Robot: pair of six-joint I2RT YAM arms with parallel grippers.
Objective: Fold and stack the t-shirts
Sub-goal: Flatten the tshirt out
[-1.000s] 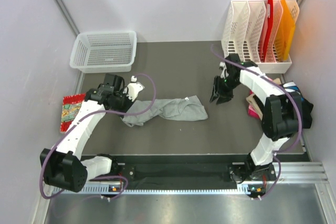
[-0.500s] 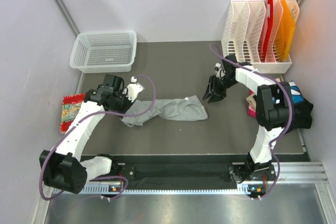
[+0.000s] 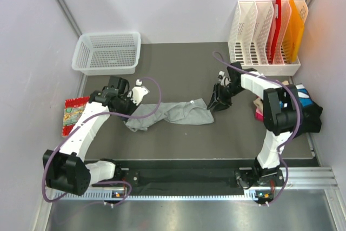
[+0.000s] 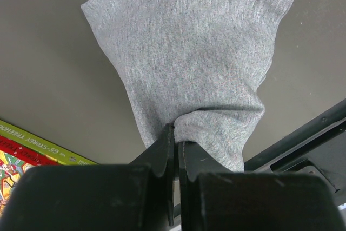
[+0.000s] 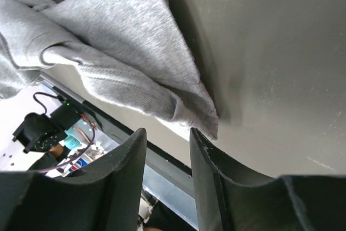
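Note:
A plain light grey t-shirt (image 3: 175, 113) lies crumpled and stretched left to right on the dark table. My left gripper (image 3: 128, 106) is shut on its left end; in the left wrist view the cloth (image 4: 200, 58) bunches between the closed fingers (image 4: 162, 152). My right gripper (image 3: 212, 104) is open just right of the shirt's right corner. In the right wrist view that corner (image 5: 203, 114) lies just beyond the spread fingertips (image 5: 208, 150), apart from them. Other folded shirts (image 3: 303, 101), dark and pink, are piled at the right edge behind the right arm.
A white mesh basket (image 3: 107, 52) stands at the back left. White file racks (image 3: 265, 39) with red and orange folders stand at the back right. A colourful book (image 3: 73, 113) lies at the left edge. A metal rail (image 3: 189, 177) runs along the front.
My right gripper has moved left and down toward the shirt's right corner. The left gripper and the shirt have hardly moved.

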